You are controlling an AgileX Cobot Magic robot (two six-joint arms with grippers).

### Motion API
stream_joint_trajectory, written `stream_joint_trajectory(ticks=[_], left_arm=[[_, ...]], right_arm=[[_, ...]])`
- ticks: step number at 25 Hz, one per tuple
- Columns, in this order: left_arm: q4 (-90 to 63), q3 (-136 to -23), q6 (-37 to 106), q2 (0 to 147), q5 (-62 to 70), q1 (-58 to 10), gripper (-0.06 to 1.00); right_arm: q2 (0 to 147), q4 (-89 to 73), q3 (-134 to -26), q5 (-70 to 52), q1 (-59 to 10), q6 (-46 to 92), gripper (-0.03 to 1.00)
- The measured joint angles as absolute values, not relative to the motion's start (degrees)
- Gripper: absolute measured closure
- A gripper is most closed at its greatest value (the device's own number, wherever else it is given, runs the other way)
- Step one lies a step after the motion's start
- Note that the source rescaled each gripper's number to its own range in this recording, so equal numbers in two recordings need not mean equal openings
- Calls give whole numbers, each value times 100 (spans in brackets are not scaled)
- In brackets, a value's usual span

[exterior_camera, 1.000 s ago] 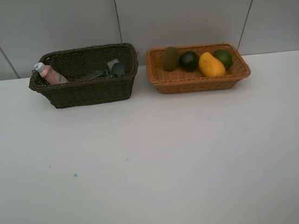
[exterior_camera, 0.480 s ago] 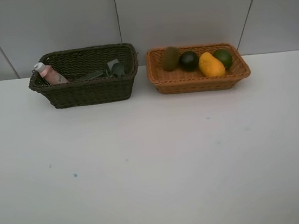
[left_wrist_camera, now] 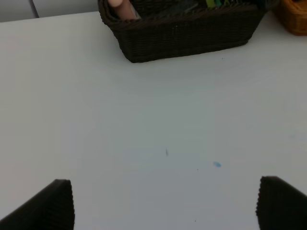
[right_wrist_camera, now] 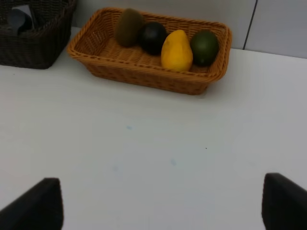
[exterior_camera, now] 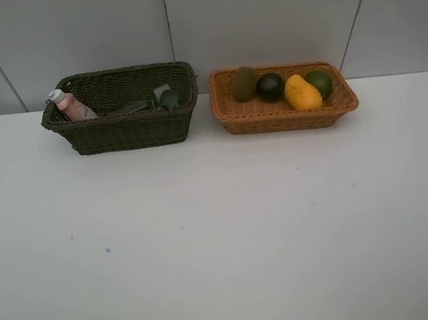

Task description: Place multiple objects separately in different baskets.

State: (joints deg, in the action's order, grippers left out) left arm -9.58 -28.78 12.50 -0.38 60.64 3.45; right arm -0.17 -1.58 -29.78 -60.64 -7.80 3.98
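Observation:
The dark basket (exterior_camera: 128, 131) stands at the back left with the pink bottle (exterior_camera: 71, 106) leaning in its left end and the dark grey bottle (exterior_camera: 169, 99) at its right end. Other small items inside it are too dim to name. To its right, the orange basket (exterior_camera: 283, 118) holds the kiwi (exterior_camera: 244, 83), mangosteen (exterior_camera: 271, 87), mango (exterior_camera: 302, 92) and lime (exterior_camera: 319, 83) in a row. Neither arm shows in the exterior view. My left gripper (left_wrist_camera: 165, 191) is open over bare table, well short of the dark basket (left_wrist_camera: 187, 36). Short of the orange basket (right_wrist_camera: 144, 74), my right gripper (right_wrist_camera: 162, 191) is open and empty too.
The white table (exterior_camera: 222, 229) stretches bare from the baskets to the near edge, with a small blue speck (exterior_camera: 107, 250) on its left half. A grey panelled wall (exterior_camera: 258, 14) rises right behind the baskets.

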Motion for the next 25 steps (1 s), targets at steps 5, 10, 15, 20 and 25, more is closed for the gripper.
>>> stream_joint_trajectory(ticks=[5,10,15,20,25], left_arm=[[-958,-2878,1250,-40,6064,345,-6],[-958,-2878,1250,-40,6064,345,-6],[-958,-2878,1250,-40,6064,345,-6],[-958,-2878,1250,-40,6064,345,-6],[-958,-2878,1250,-40,6064,345,-6]], right_arm=[[-17,-158,-2978,-6064,-780,398,-3],[-17,-158,-2978,-6064,-780,398,-3],[-17,-158,-2978,-6064,-780,398,-3],[-17,-158,-2978,-6064,-780,398,-3],[-17,-158,-2978,-6064,-780,398,-3]])
